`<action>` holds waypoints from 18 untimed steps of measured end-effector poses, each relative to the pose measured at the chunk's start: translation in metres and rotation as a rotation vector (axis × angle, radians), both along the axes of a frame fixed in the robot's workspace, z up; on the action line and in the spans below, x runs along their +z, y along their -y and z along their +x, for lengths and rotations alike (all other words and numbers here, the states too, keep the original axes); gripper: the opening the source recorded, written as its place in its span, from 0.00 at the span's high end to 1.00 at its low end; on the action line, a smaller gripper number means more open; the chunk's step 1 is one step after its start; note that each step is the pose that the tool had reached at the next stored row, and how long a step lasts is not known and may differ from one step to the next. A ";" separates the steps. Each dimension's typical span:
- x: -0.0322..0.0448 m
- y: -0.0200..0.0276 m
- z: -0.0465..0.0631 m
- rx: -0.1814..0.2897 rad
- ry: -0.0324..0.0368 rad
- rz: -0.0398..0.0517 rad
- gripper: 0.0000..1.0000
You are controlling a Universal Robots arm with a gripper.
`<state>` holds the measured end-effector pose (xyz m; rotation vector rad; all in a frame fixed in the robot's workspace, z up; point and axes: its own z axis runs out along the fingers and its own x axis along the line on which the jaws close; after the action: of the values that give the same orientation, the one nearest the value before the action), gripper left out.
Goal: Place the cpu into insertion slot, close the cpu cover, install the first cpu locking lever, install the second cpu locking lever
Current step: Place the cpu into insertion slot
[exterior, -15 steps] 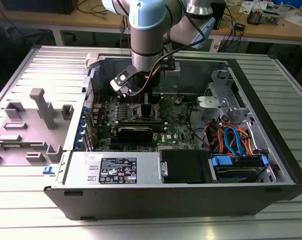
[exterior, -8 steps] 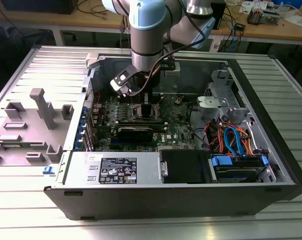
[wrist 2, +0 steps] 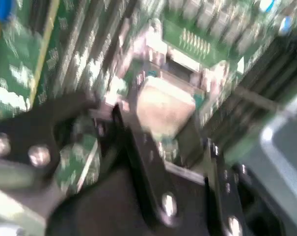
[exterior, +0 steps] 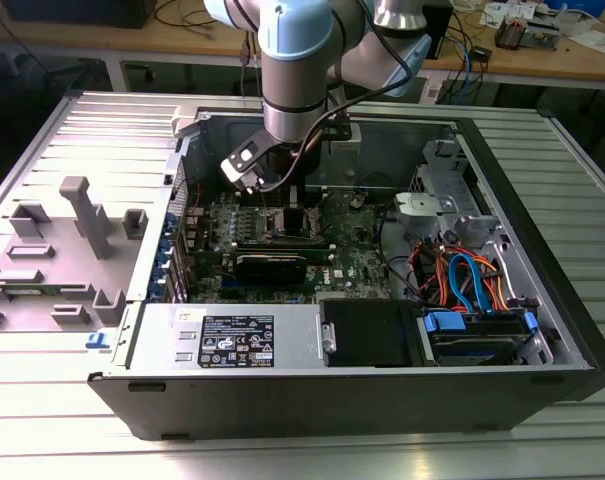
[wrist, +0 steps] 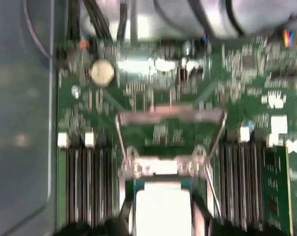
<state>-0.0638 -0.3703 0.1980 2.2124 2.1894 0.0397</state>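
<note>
The cpu, a pale silver square with a teal edge, sits between my gripper's dark fingers, right over the insertion slot. In the second wrist view the gripper shows black fingers on either side of the cpu, and it looks shut on it. The cpu cover, a thin silver frame with a window, is swung open beyond the slot. Two thin wire locking levers stand raised along the cover's sides. In the exterior view the gripper reaches down into the open computer case.
The green motherboard has long black memory slots on both sides of the socket and a coin battery. A power supply, bundled cables and the case walls hem in the arm.
</note>
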 end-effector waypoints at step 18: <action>0.0008 0.0013 0.000 0.003 -0.0002 -0.0032 0.43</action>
<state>-0.0638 -0.3716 0.1988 2.2076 2.1914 0.0361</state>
